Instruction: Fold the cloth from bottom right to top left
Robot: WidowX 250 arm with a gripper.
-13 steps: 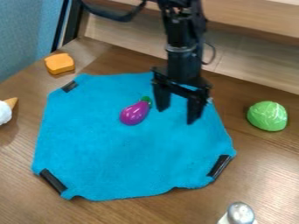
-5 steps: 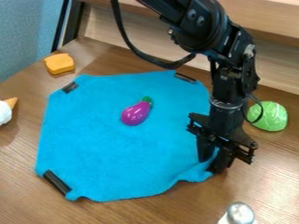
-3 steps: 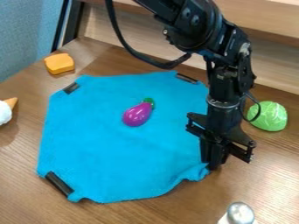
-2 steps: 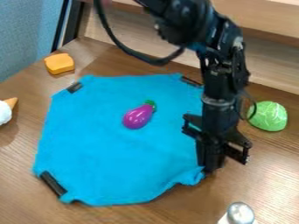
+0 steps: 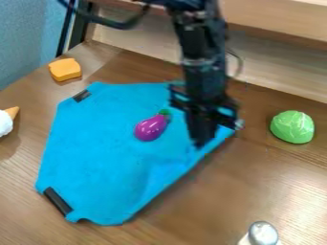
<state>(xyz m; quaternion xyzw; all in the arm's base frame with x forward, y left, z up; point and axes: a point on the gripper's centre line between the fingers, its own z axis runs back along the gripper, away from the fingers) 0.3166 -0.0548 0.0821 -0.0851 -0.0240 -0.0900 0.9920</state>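
My gripper [image 5: 201, 142] is shut on the bottom right corner of the blue cloth [image 5: 102, 158], holding it over the cloth's right part. A diagonal fold edge runs from the lower middle up to the right, with the cloth turned inward there. Black clips mark the cloth's top left and bottom left corners. The purple eggplant [image 5: 150, 128] lies on the cloth just left of the gripper.
An orange block [image 5: 64, 69] sits at the upper left, and an ice cream toy [image 5: 5, 122] at the left edge. The green toy lettuce half [image 5: 292, 127] rests at the right. A silver-topped shaker [image 5: 262, 234] stands at the bottom right.
The gripper went down to the cloth's bottom right corner, closed on it, and moved up and left with it. The eggplant shifted very slightly.
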